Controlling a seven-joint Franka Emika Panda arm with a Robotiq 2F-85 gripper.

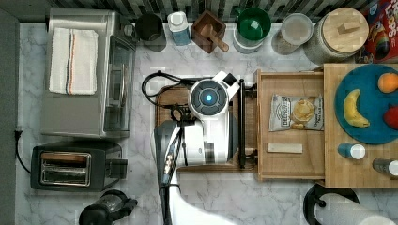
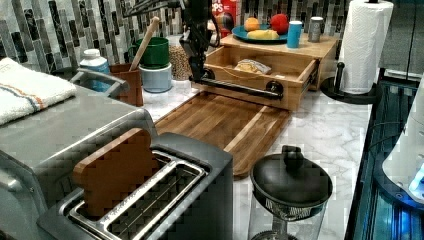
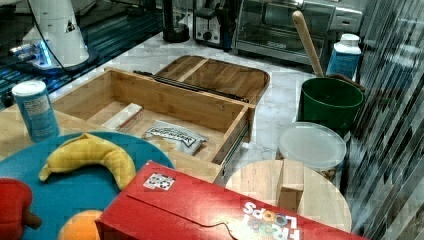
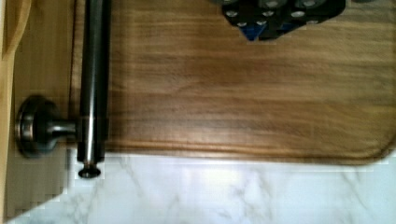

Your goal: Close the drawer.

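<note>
While the drawer (image 1: pixel 289 162) is standing pulled out at three o'clock of the cutting board (image 2: pixel 220 122), I am hovering by its handle (image 1: pixel 241 124); my claw is closed. Pushing off-centre could be jamming it crooked.

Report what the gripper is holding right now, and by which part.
Nothing. The gripper sits at the end of the drawer's dark bar handle, but its fingers do not clasp the bar.

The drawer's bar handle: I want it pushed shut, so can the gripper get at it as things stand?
Probably yes. The gripper hangs right beside the bar handle of the open drawer, over the cutting board, with nothing between them.
</note>
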